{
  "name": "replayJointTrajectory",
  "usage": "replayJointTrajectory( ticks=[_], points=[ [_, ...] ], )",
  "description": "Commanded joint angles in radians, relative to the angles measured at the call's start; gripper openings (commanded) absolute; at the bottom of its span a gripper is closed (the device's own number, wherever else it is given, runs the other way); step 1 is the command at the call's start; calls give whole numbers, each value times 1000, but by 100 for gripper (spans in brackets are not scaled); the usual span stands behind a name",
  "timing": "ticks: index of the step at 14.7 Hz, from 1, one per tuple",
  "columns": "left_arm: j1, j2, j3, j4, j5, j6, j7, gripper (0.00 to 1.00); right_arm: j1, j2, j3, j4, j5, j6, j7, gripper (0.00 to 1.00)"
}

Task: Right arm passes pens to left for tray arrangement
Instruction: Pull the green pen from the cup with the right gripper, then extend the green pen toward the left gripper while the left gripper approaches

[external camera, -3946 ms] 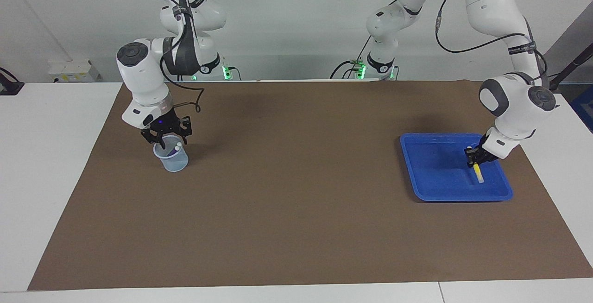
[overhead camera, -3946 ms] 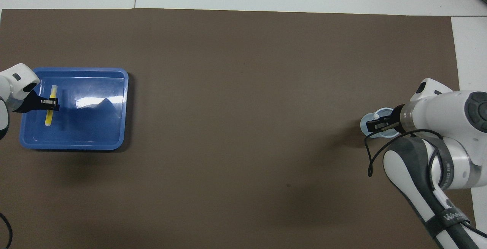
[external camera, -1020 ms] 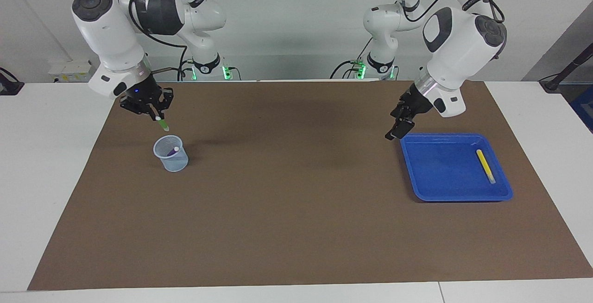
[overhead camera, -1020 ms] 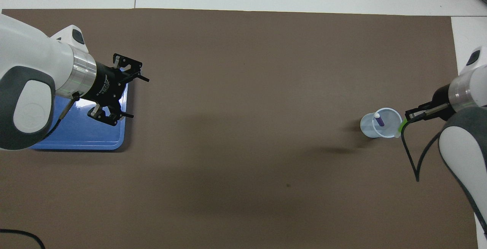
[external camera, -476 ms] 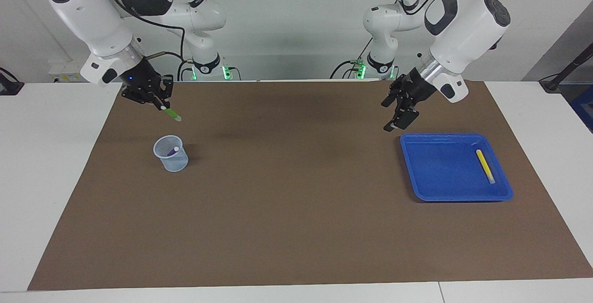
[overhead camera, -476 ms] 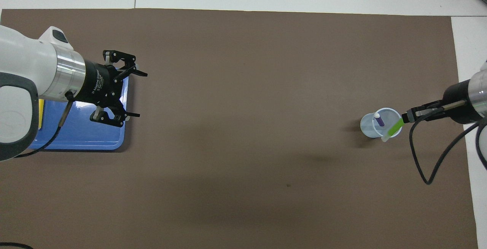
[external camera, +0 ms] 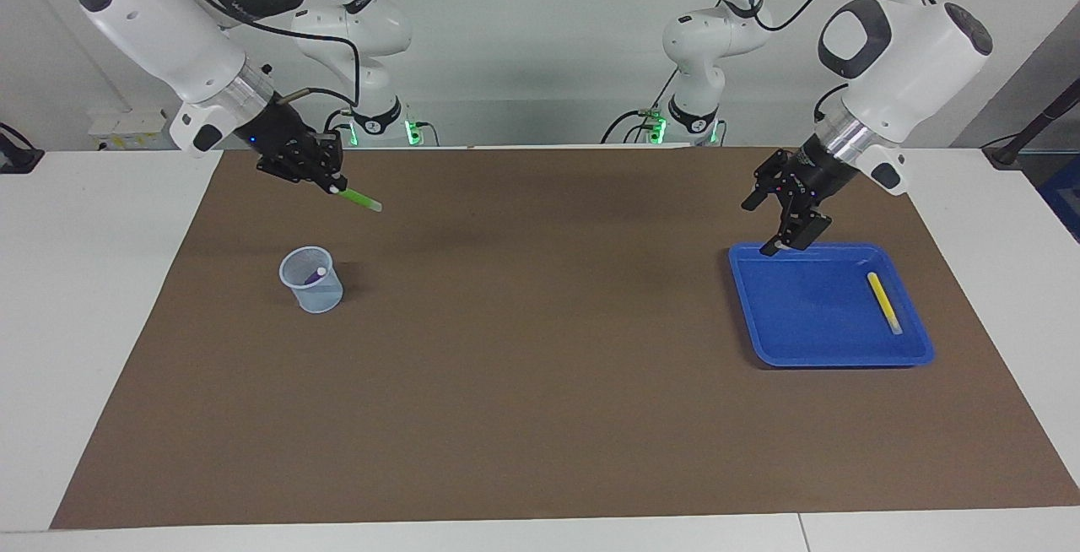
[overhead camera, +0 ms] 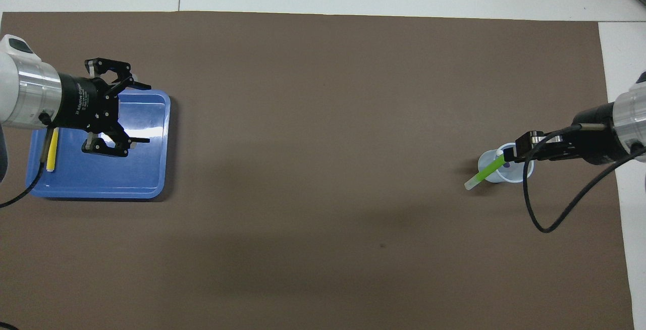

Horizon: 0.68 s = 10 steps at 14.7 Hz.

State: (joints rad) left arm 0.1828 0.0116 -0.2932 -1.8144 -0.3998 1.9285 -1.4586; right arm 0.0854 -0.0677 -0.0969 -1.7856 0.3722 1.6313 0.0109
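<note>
The green pen [external camera: 358,198] is gripped at one end by the closed right gripper [external camera: 331,184], raised above the mat near the cup [external camera: 311,280], presumably for handover to the wide-open, empty left gripper [external camera: 785,219] over the tray [external camera: 823,354], where the yellow pen [external camera: 883,302] lies.

Both arms [external camera: 160,24] [external camera: 907,46] are showing glossy white shells with dark grey joint caps and silver wrist rings. Black cables are looping along each. The black right pincer [external camera: 333,187] is showing a blue light; the black left pincer [external camera: 780,227] is unlit.
</note>
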Motion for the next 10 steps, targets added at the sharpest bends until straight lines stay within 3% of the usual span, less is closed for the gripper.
replayJointTrajectory(
  ticks=[1,5,10],
  points=[
    [-11,-47,5,-57,-19,33,-8,100,-9,-30,6,-35,82,-16,64,0],
    [-13,-48,3,-62,-19,32,-23,100,14,-43,16,-66,148,-4,158,0],
    [-54,-55,3,-75,-19,58,-192,100,97,-43,17,-97,235,68,300,0]
  ],
)
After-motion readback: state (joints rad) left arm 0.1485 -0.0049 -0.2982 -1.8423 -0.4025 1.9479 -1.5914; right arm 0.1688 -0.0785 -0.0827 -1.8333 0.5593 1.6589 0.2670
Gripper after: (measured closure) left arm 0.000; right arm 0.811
